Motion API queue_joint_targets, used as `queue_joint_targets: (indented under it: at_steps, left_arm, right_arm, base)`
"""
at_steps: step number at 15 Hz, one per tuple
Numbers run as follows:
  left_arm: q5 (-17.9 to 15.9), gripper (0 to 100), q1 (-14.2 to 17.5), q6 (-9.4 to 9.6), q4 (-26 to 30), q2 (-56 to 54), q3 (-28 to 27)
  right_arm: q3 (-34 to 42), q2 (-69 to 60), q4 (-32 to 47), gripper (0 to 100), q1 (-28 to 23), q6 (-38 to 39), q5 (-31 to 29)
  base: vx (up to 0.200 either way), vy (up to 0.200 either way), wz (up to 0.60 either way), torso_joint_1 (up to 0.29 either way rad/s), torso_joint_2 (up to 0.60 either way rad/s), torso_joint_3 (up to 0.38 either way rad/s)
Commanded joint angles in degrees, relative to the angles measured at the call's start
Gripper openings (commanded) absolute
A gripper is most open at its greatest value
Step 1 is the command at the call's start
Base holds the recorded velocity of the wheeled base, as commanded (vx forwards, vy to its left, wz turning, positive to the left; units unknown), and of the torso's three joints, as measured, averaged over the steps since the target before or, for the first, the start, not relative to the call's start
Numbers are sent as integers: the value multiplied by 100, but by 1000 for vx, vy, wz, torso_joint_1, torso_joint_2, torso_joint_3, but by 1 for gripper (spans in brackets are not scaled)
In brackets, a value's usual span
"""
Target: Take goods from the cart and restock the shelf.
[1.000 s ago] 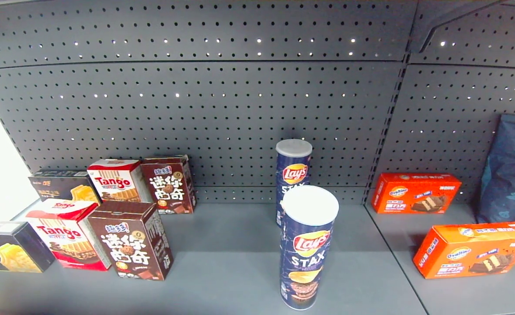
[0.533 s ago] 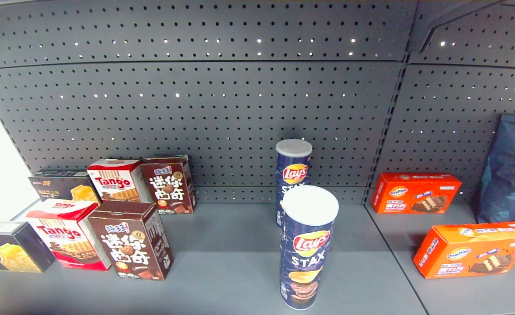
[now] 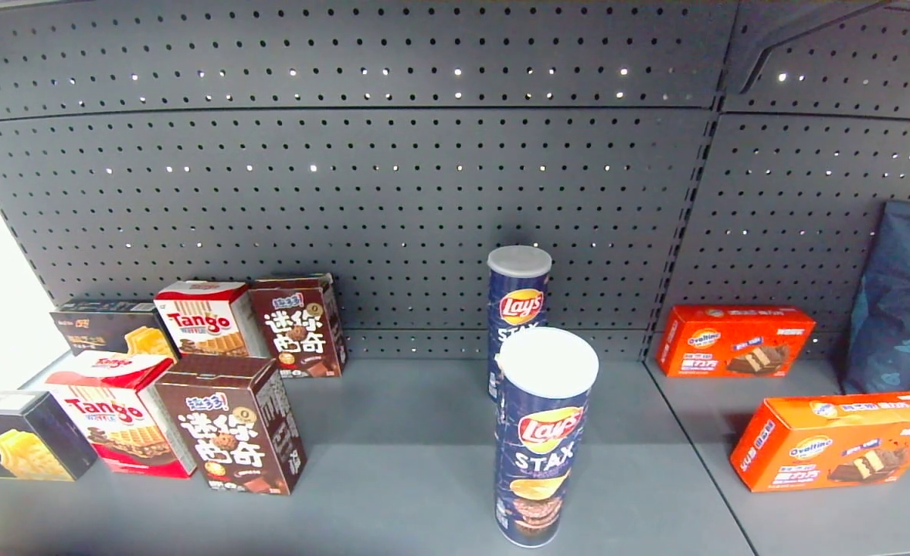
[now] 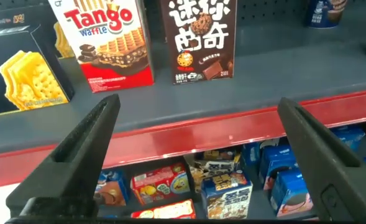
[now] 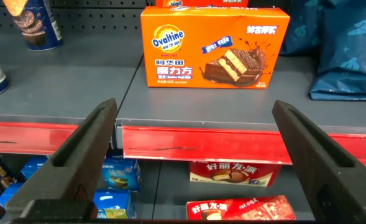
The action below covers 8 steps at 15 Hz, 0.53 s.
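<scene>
Grey metal shelf point(image 3: 393, 471) lies flat before me, backed by a dark perforated metal panel point(image 3: 347, 193) and edged in front by a red price rail point(image 4: 232, 132). At its left end a front row stands upright: a black box printed with yellow wafers point(image 3: 15, 436), a red-and-white wafer box point(image 3: 119, 413) and a brown cookie box point(image 3: 231, 425). A second row of three like boxes point(image 3: 208, 318) stands behind them, near the panel.

Near the middle stands a tall dark-blue chip can with a white lid point(image 3: 538, 448), and a second dark-blue chip can point(image 3: 518, 301) is right behind it. On the right section a long orange cake box point(image 3: 833, 440) sits at the front. Another orange cake box point(image 3: 733, 340) is behind it, and a dark-blue soft bag point(image 3: 899, 301) leans at the far right. Under the rail, a lower tier holds small blue and yellow snack packs point(image 4: 226, 186).

My left claw point(image 4: 198, 106) hangs just outside the rail, facing the red-and-white and brown boxes, its fingers spread wide with nothing between them. My right claw point(image 5: 194, 107) hangs before the front orange box, likewise spread and holding nothing.

Compared with half a second ago, nothing in the head view has shifted: every can and box stands where it stood.
</scene>
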Motion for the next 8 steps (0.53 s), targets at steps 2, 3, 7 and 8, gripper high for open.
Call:
queue_joint_targets:
  at_steps: [2,3,7,8]
  left_arm:
    - [3,100,0,2,0,-7,5]
    - [3,100,-9,11,-9,-7,5]
    - [3,100,0,20,-18,-7,5]
    - [12,100,0,-7,-18,-7,5]
  right_arm:
    - [1,2,9,100,2,-11,30]
    - [1,2,9,100,2,-2,30]
    - [1,2,9,100,2,-2,30]
    - [1,2,9,100,2,-2,30]
  base:
    - [0,0,0,0,0,0]
    - [0,0,0,0,0,0]
    - [0,0,0,0,0,0]
    - [-200,0,0,2,2,2]
